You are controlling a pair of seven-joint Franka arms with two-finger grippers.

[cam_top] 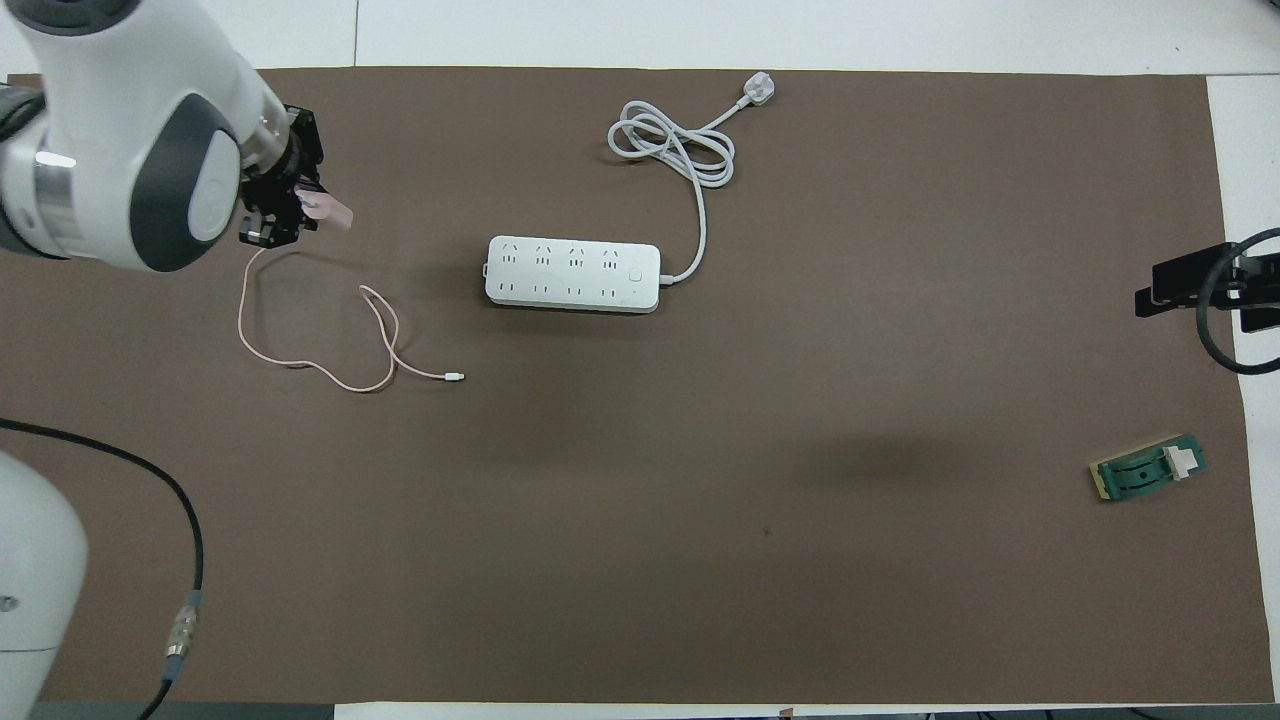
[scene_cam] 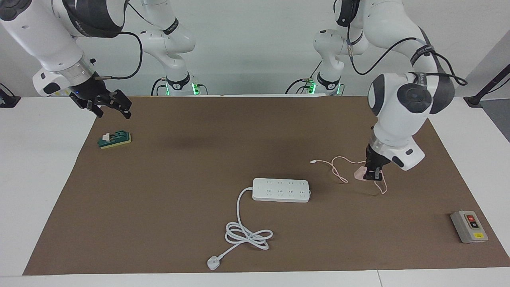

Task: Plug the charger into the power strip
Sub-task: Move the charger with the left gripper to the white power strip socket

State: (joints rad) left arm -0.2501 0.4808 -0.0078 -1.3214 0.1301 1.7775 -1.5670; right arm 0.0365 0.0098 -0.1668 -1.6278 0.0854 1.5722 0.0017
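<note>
Pink charger (scene_cam: 360,174) is hanging over the brown mat, pinched in the left pincer (scene_cam: 373,174), beside the power strip (scene_cam: 281,190). Right pincer (scene_cam: 109,104) is waiting, spread. No writing is legible.

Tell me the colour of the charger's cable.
Pale pink, like the charger itself; its cable shows best in the overhead view.

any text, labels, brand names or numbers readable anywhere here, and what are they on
None can be read for certain.
Grey switch box: marks on its red and black buttons and its yellow label, too small to read.
Power strip: no print visible, only socket slots.
Green block: no lettering visible.
Charger, held in the left gripper: no print visible.
Lettering on the right arm's dark upper band: not legible.
</note>
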